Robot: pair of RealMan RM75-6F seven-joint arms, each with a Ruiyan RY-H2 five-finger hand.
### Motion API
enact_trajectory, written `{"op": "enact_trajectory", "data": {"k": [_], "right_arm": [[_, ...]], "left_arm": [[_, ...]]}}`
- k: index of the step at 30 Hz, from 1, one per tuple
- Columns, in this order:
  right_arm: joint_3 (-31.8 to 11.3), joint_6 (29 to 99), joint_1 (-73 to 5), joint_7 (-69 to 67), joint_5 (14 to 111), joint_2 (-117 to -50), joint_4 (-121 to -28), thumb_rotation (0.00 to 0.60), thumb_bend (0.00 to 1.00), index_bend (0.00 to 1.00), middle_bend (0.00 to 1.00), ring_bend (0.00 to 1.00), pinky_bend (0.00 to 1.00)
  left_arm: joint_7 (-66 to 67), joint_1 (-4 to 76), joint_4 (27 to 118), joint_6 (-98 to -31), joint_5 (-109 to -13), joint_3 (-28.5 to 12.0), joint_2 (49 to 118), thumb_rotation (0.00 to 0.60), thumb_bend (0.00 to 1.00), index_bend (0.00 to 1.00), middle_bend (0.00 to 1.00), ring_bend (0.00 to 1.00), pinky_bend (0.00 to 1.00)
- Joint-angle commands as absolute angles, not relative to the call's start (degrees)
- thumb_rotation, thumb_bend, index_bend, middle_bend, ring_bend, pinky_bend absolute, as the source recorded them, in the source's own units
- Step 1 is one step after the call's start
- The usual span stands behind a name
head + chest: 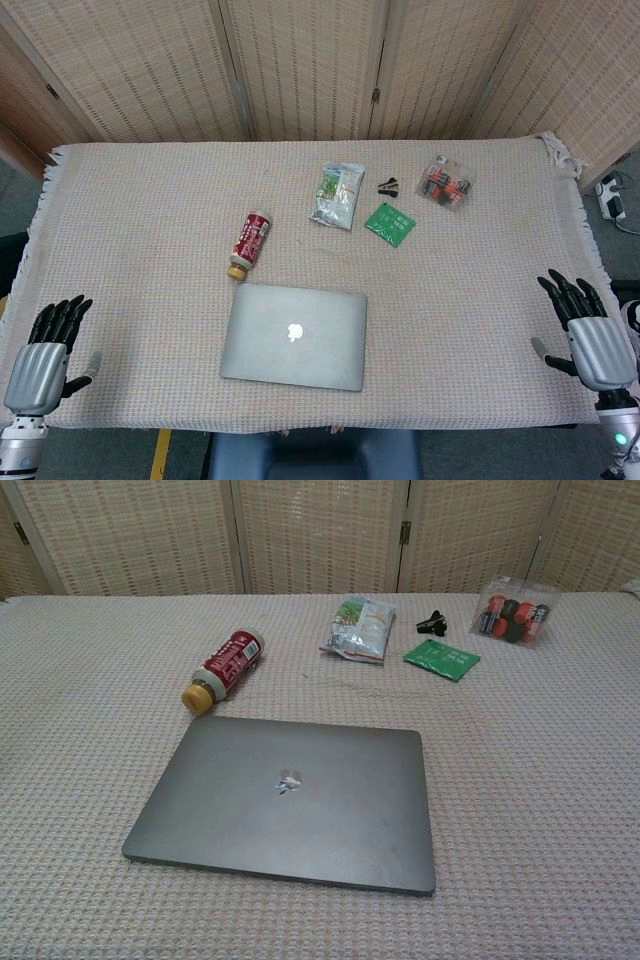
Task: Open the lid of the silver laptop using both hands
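Observation:
The silver laptop [294, 336] [290, 800] lies closed and flat near the table's front edge, its logo facing up. My left hand [45, 345] hovers at the front left corner of the table, fingers spread, holding nothing, well left of the laptop. At the front right edge my right hand [588, 325] is likewise spread and empty, far to the laptop's right. Neither hand shows in the chest view.
A red bottle [250, 244] [222, 668] lies on its side just behind the laptop's left rear corner. Farther back sit a snack bag [337, 195], a black clip [388, 186], a green packet [390, 223] and a clear bag of red items [446, 182]. A woven cloth [140, 220] covers the table.

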State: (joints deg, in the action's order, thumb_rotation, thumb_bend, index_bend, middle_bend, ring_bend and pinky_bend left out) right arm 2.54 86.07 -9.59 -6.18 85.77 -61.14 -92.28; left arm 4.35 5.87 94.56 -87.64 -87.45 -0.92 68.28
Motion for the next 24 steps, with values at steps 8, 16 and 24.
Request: {"op": "enact_trajectory", "data": {"k": [8,16,24], "right_arm": [[1.5,88.2,-8.4,-4.5,89.0,-62.9,-92.1,0.6,0.35,0.0,0.05,0.12,0.0],[1.0,88.8,-7.9,-2.6,91.2,-63.0,-93.3,0.6,0.35,0.0,0.05,0.11,0.0],[0.0,87.9,-8.0,-2.4,90.9,-63.4,-93.5,0.6,0.35,0.0,0.05,0.12,0.0]], "left_arm": [[5.2,5.3,94.2,-87.9,-86.6,-1.6,69.4,0.6,0.47,0.08,0.09,0.0,0.0],[5.5,6.1,93.6,-86.7,-86.2,-2.4,70.0,0.6,0.47,0.08,0.09,0.0,0.0],[5.2,10.4,92.0,-82.3,-90.8,-2.0,71.2,0.6,0.47,0.08,0.09,0.0,0.0]]}}
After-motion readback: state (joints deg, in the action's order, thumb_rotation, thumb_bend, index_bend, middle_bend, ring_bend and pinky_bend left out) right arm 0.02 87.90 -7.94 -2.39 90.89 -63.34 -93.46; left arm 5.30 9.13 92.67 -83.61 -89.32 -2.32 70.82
